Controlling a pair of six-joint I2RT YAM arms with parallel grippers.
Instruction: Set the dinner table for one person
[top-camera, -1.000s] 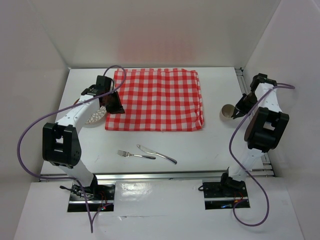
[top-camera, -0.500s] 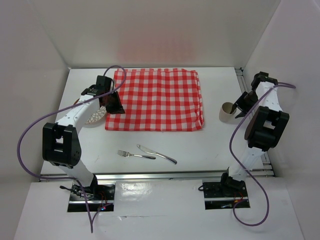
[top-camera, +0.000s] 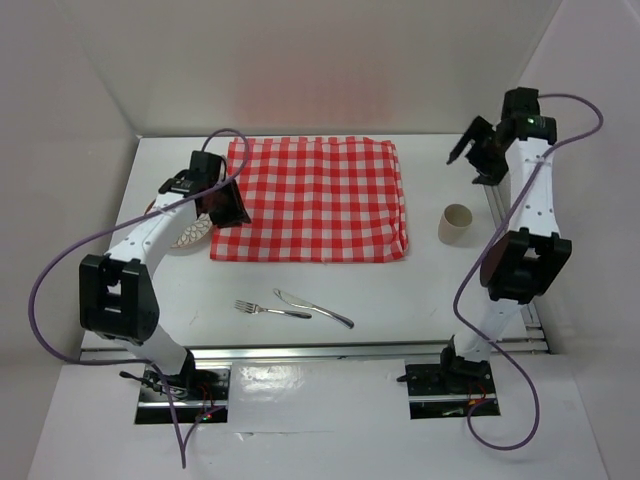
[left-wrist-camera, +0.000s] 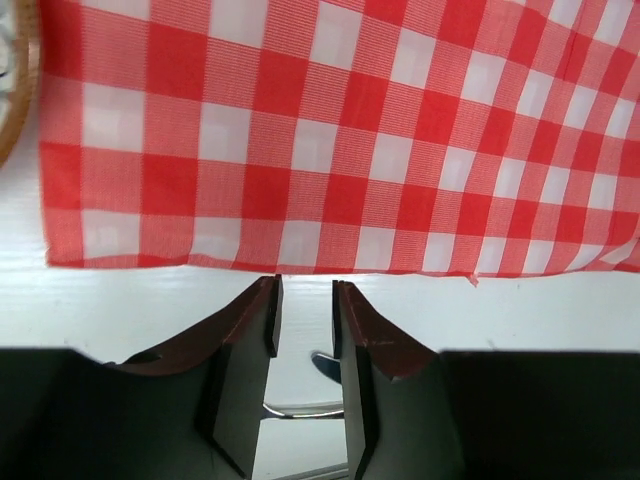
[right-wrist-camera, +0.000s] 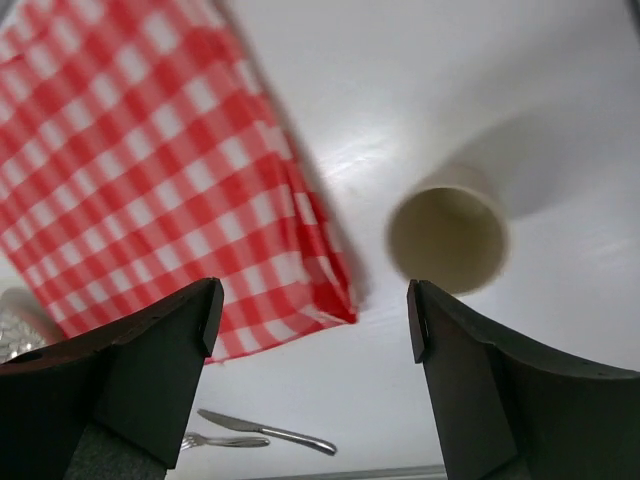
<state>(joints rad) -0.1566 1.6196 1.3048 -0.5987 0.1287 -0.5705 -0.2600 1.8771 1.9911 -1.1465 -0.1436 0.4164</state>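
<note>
Bench (top-camera: 430, 290), white with a metal rail edge, lies under and around the red-and-white checked cloth (top-camera: 315, 200). Left gripper (left-wrist-camera: 305, 292) hovers at the cloth's near-left corner, jaws slightly apart and holding nothing. Right gripper (right-wrist-camera: 315, 310) hangs high, right of the cloth, jaws wide apart and empty. Cup (top-camera: 456, 223) stands upright just right of the cloth. Fork (top-camera: 258, 308) and knife (top-camera: 313, 308) lie side by side in front of the cloth.
</note>
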